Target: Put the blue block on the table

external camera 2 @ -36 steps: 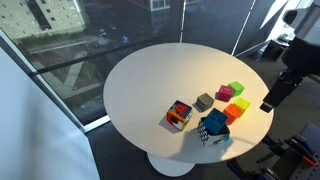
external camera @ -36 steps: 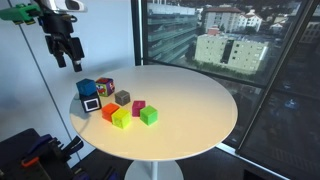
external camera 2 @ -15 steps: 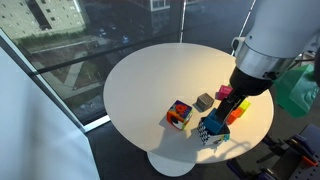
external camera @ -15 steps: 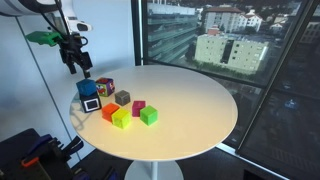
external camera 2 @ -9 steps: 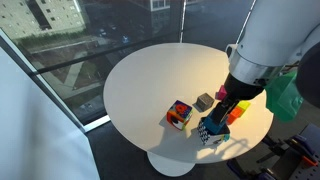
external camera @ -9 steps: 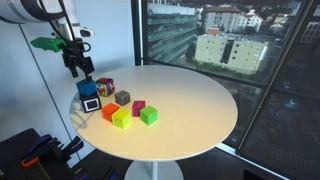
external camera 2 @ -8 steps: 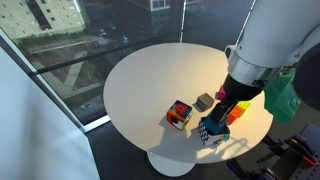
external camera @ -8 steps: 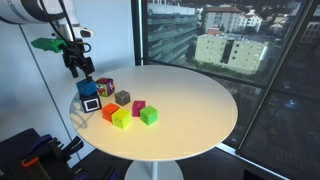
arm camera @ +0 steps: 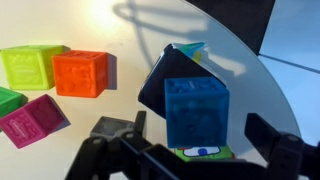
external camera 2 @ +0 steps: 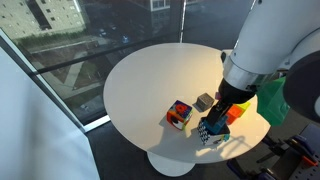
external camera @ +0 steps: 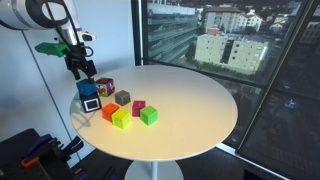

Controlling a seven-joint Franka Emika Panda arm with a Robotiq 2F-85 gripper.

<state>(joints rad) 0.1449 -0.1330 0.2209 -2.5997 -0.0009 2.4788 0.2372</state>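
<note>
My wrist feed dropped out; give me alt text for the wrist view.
The blue block sits centred on top of a dark cube, with the open gripper straddling it, one finger either side. To the left on the table lie an orange cube, a lime cube and a magenta cube.

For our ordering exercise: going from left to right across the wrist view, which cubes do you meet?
Order: yellow-green cube → orange cube → blue block. The magenta cube and the dark cube under the blue block overlap these sideways, so they are left out.
</note>
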